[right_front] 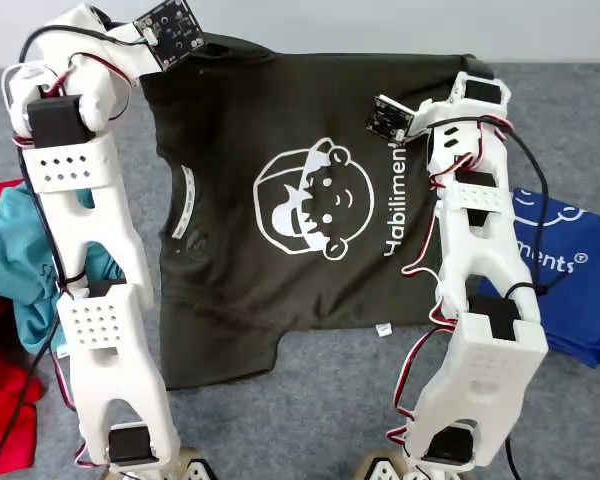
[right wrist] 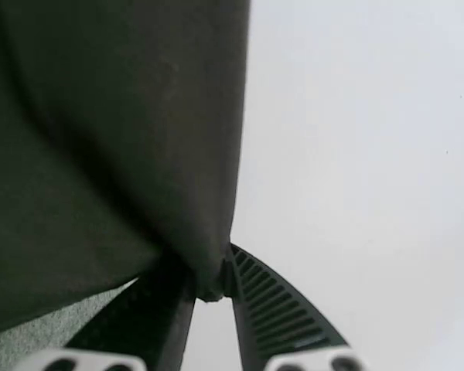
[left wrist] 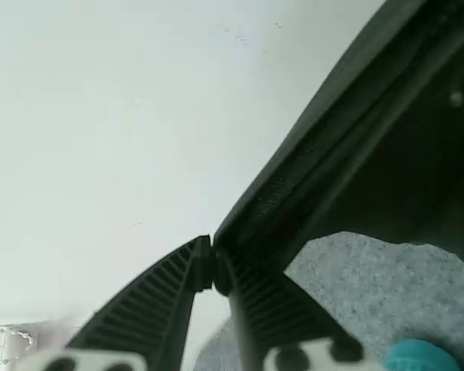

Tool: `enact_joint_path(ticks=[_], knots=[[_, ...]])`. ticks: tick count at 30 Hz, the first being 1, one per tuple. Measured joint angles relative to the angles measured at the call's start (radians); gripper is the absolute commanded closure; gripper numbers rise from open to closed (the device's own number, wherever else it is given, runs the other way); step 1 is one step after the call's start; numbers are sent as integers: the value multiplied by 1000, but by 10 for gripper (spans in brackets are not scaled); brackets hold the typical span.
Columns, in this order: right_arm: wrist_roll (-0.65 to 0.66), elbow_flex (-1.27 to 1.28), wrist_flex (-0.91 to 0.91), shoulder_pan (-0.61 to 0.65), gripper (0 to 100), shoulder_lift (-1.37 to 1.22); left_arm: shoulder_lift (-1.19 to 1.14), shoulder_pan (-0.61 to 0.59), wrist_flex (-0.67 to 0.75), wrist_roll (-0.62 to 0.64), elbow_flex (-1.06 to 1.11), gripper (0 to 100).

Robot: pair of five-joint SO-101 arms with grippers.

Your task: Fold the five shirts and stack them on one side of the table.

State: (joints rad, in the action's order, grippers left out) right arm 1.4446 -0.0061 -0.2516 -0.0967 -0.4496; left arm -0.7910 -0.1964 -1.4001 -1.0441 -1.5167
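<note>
**Arm bases up front, dark shirt pinched at both far corners**

Closest to the high camera stand the bases of the two white arms, side by side at the near edge of the grey desk (right_front: pixel 320 400). Both arms stretch away toward the far side, the left arm on the left and the right arm on the right.

Between them, the dark shirt (right_front: pixel 280 130) lies spread across the middle of the desk. It has a white cartoon face printed on it and white lettering running along its right side. One sleeve points toward the near left, and a small white tag (right_front: pixel 383 328) sits on its near edge.

The left gripper (left wrist: pixel 213 267) is at the shirt's far-left corner, its jaws pressed together on the cloth edge. From there the cloth runs off taut, with grey desk showing beneath it and a pale wall behind.

The right gripper (right wrist: pixel 213 286) is at the far-right corner. Its jaws are likewise clamped on a bunched tip of the dark fabric, which hangs in a fold above them.

A red shirt (right_front: pixel 0 400) and a teal shirt (right_front: pixel 20 260) lie crumpled in a heap at the left edge, partly behind the left arm. A blue shirt (right_front: pixel 570 290) with white print lies at the right edge, just beside the right arm.
</note>
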Motion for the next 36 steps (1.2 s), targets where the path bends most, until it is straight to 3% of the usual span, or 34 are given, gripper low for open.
enact_joint_path(ticks=[10,16,22,30,36], knots=[[0,0,-2,2,988,2,38,-43,155,-51,-9,986],[0,0,-2,3,988,2,38,-43,155,-69,-9,986],[0,0,-2,2,988,2,38,-21,32,-75,-9,986],[0,0,-2,0,988,2,38,-2,-305,-75,-18,986],[0,0,150,0,988,2,38,-2,-334,-64,-18,986]])
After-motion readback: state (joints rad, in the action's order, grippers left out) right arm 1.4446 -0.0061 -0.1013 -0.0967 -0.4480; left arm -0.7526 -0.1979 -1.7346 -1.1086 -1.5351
